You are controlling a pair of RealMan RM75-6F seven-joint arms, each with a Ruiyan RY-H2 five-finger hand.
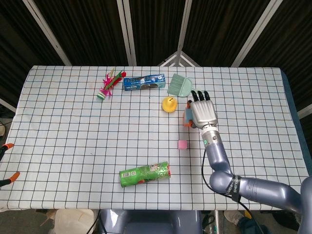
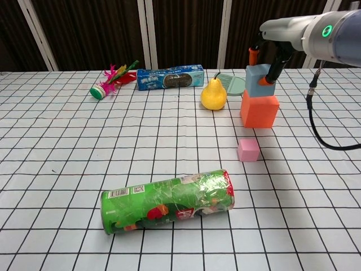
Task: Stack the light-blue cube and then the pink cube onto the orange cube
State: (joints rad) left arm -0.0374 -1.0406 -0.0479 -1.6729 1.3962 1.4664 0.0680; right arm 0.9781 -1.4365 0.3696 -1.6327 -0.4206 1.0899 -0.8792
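Table: checked cloth (image 2: 67,169); clutter around
Right hand (image 2: 269,56): grasping light-blue cube (image 2: 259,82)
Cube position: directly on orange cube (image 2: 259,111), seemingly touching
Pink cube (image 2: 248,150): near, toward robot; right hand nearest
Left hand: fingertips just in view at far left

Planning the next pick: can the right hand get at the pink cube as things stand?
Probably not yet: the right hand holds the light-blue cube over the orange cube. Once it lets go, likely yes; the pink cube sits alone nearby.
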